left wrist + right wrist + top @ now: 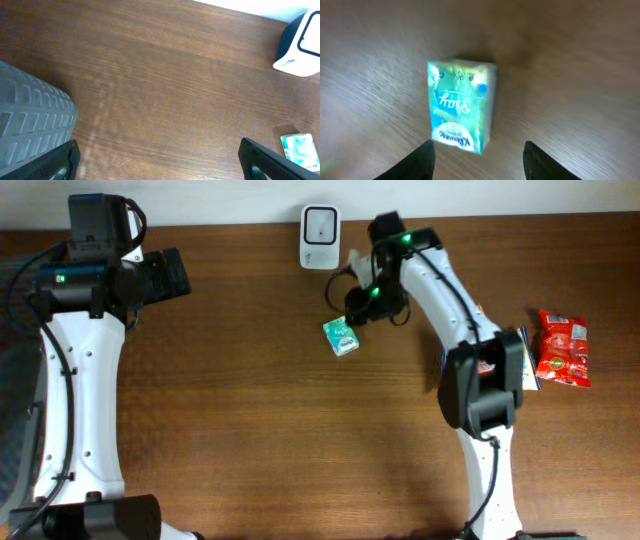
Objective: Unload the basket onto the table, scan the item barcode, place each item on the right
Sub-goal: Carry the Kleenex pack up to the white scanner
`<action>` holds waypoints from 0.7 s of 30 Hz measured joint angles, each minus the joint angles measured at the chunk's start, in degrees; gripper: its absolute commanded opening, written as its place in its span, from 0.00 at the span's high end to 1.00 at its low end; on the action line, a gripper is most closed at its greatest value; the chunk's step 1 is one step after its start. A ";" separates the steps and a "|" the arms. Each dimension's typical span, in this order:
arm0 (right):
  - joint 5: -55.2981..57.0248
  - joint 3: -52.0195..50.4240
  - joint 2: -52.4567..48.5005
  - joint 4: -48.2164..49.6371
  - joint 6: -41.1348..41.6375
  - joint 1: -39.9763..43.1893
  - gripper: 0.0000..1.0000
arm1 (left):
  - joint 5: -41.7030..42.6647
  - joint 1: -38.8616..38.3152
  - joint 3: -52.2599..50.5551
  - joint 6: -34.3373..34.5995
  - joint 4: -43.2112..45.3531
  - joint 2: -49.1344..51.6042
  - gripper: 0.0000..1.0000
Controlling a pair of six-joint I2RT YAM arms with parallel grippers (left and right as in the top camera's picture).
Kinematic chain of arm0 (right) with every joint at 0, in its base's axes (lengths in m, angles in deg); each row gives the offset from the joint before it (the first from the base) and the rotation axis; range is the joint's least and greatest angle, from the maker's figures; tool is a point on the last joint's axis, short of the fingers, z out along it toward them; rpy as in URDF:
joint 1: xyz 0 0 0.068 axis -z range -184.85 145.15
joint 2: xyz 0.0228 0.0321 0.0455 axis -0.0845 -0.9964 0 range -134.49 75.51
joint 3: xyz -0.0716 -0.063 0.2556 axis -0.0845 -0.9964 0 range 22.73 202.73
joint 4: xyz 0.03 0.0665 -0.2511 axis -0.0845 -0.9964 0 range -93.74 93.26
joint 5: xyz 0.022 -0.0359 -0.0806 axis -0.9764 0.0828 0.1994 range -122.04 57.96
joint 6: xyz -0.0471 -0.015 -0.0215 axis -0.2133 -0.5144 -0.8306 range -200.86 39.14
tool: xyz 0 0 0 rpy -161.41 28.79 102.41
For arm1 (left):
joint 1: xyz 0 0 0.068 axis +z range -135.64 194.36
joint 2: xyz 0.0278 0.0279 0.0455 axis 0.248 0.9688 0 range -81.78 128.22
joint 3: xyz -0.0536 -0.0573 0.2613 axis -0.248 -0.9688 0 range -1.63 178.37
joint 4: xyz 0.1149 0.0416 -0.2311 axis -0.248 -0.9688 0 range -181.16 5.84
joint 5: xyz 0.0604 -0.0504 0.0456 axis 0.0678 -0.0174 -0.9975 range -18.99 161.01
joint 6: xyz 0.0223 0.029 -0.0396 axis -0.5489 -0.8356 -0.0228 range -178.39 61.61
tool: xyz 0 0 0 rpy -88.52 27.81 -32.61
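The right claw (480,161) holds its two fingers (422,161) apart, with nothing clamped between them. Just ahead of the fingertips, one green-and-white tissue packet (461,107) lies flat on the wooden table (250,410). The packet is narrower than the gap between the fingers. Its near end comes close to one finger, but the wrist view is too blurred to tell whether they touch. From overhead, the claw hangs just beside the packet, on the side facing the one white scanner (320,223). The scanner stands near, beyond the claw at the table's far edge.

Further out, back along the right arm, one red snack packet (563,348) lies well apart from the claw. One more flat packet (530,372) shows partly from under the arm and is too hidden to name.

The left claw (160,161) also has its two fingers spread wide and holds nothing, over bare wood. It is well apart from the tissue packet and the scanner, both of which show at the far edge of its view. One grey ridged surface (30,120) sits just beside one of its fingers.
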 measured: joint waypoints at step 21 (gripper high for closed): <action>-8.31 -1.14 -5.64 1.62 0.00 -0.35 0.96 | -0.02 0.02 0.00 0.00 0.00 0.00 0.01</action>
